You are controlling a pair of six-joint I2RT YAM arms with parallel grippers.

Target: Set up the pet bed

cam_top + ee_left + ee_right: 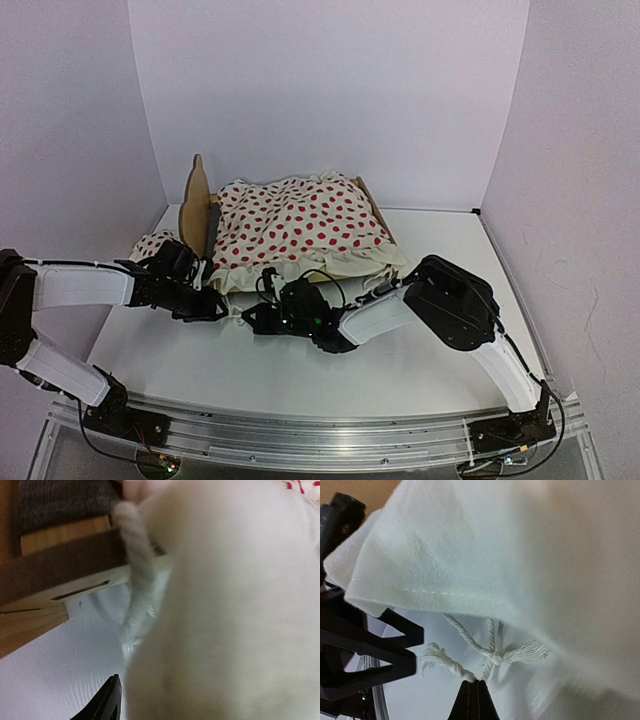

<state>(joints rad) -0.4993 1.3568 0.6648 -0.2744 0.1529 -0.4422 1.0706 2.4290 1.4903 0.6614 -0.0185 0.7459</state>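
While the blanket (300, 225) lies on the bed (197, 198), the right gripper (475, 692) is closed; about the left gripper (212, 303) I cannot tell.

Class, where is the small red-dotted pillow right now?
Top view: the pillow lies left of the pet bed's headboard, just beyond the left end effector.
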